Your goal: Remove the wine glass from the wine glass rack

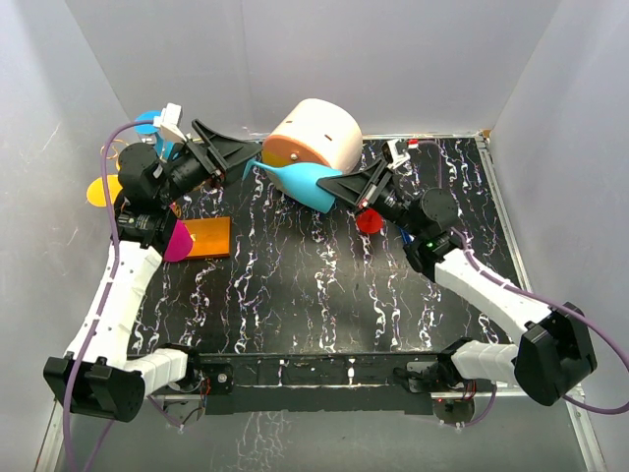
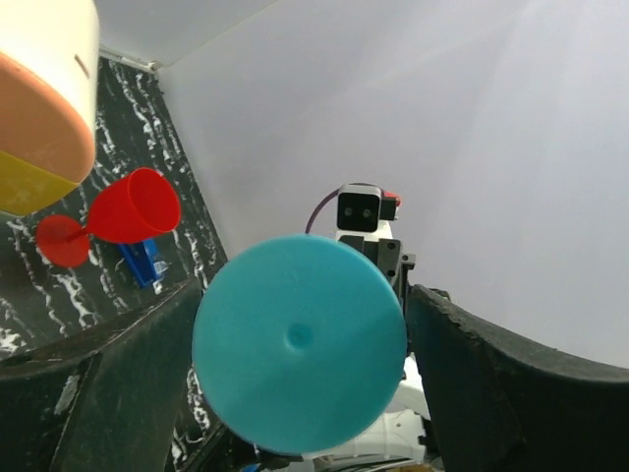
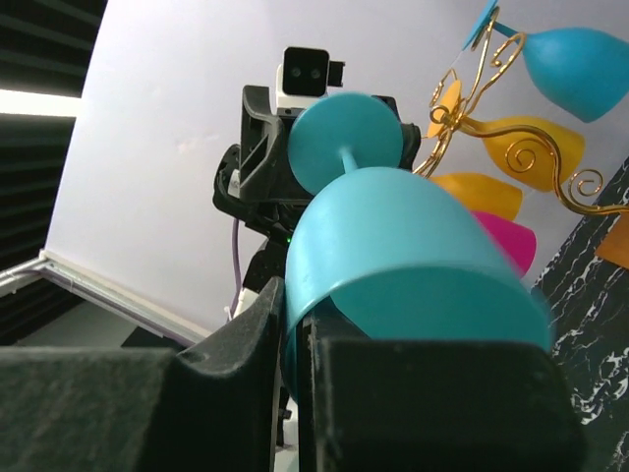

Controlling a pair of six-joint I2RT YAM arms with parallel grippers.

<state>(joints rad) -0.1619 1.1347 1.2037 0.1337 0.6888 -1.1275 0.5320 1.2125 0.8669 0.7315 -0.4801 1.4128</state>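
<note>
Black fingers of the right gripper [image 3: 295, 317] filled the bottom of the right wrist view, clamped tight on the rim of the teal wine glass [image 3: 393, 246], with the bowl wall pinched between them.

Seen from above, the black marbled table [image 1: 324, 305] spread beneath both arms. At its 12 o'clock edge lay the white-and-orange drawer box [image 1: 319, 133]. At 9 o'clock stood the wine glass rack [image 1: 206, 238], its flat orange block on the tabletop and its gold wire scrolling upward. Around the wire hung a blue glass [image 3: 580, 59], a yellow glass [image 3: 536, 138], an orange glass [image 3: 482, 192] and a pink glass [image 3: 509, 246].

The teal wine glass was clear of the rack, lying sideways in the air just to the 6 o'clock side of the drawer box, between the two grippers. The left gripper [image 2: 305, 305] was opening around its round foot, a finger beside each edge of the disc. A small red glass [image 1: 371, 220] stood upright on the table near 1 o'clock, under the right gripper.
</note>
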